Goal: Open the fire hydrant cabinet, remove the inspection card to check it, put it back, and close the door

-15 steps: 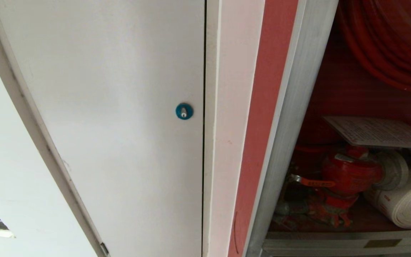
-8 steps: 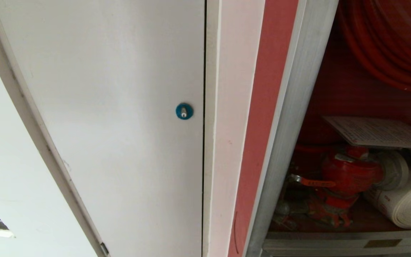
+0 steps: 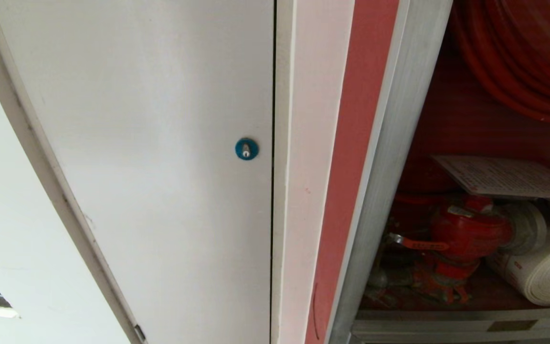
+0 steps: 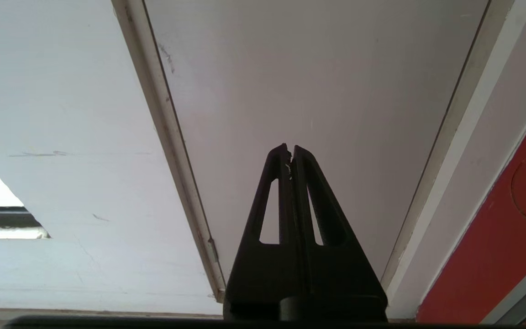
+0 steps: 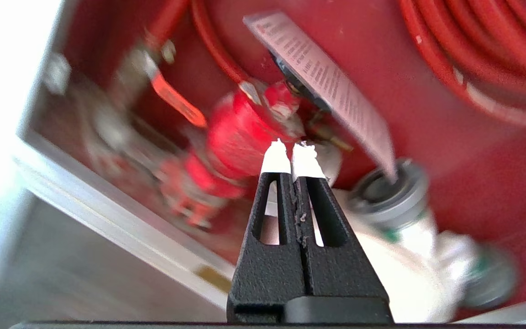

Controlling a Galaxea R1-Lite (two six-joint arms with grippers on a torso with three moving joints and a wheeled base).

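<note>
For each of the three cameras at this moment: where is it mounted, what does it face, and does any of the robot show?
Head: on the robot's head, facing the white door and the open fire hydrant cabinet; no arm shows.
Left wrist: behind the shut left gripper, facing the white door.
Right wrist: behind the shut right gripper, facing the cabinet interior.
Shared: head and right wrist both show the inspection card and red valve.

The tall silver aluminium-framed fire hydrant cabinet (image 3: 389,157) stands open at the front; its red interior is reachable w/ nothing across the opening in head view. Inside, room is tight: the flat white printed inspection card (image 3: 506,177) lies over the red valve (image 3: 468,234), the white rolled hose (image 3: 542,274) fills the lower right, and red hose coils (image 3: 518,57) crowd the top. To the left, the plain white door w/ round blue lock (image 3: 246,149) is shut, no way through.
</note>
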